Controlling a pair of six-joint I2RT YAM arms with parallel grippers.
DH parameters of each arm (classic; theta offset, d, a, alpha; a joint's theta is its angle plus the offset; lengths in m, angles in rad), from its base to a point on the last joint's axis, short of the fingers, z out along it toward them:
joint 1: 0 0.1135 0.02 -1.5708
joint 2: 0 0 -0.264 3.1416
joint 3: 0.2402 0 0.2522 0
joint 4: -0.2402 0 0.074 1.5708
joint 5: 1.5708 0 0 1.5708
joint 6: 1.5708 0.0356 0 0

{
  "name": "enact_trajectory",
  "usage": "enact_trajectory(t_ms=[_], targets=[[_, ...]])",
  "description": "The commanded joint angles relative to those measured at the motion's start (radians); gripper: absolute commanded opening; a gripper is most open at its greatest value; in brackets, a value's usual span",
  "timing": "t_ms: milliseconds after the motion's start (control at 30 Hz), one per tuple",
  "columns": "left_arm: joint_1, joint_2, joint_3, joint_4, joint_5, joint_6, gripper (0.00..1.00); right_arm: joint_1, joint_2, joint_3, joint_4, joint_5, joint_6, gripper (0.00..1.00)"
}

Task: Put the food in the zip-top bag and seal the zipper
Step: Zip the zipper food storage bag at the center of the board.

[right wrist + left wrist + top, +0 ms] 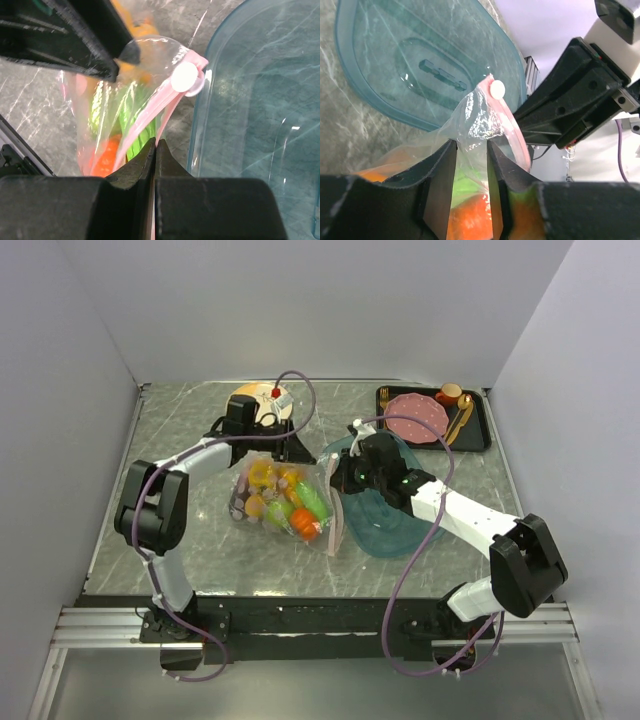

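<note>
The clear zip-top bag (262, 502) lies mid-table with the food (290, 502) inside: yellow, orange and green pieces. Its pink zipper (336, 520) runs along the right edge, next to the teal tray. My right gripper (338, 480) is shut on the zipper (150, 112) just below the white slider (185, 77); its jaws (155, 142) are pressed together. My left gripper (300, 452) sits over the bag's far corner. Its jaws (471, 145) stand a finger's width apart, with bag film (475, 117) rising between them. An orange piece (470, 215) and a green one show below.
The teal oval tray (400, 525) lies right of the bag, under my right wrist. A black tray (482, 425) with a pink plate (418, 415) is at the back right. A round cream board is at the back, left of centre. Walls enclose the table.
</note>
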Motion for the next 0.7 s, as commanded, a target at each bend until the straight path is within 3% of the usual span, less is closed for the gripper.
enact_trajectory(t_ms=[0,167,300,533,667], targets=[[-0.002,0.021,0.059,0.044,0.021,0.025,0.37,-0.005,-0.046,-0.007,0.043,-0.018,-0.015,0.02],[-0.002,0.027,0.082,0.110,0.003,-0.030,0.38,-0.005,-0.057,-0.015,0.043,-0.016,-0.011,0.01],[-0.001,0.047,0.139,0.050,0.001,0.008,0.40,-0.005,-0.074,-0.026,0.043,-0.016,-0.018,0.01],[-0.004,0.110,0.180,0.072,0.097,0.008,0.43,-0.005,-0.100,-0.033,0.043,-0.016,-0.027,0.01],[-0.015,0.144,0.240,-0.092,0.166,0.147,0.54,-0.005,-0.098,-0.024,0.043,-0.007,-0.028,0.00]])
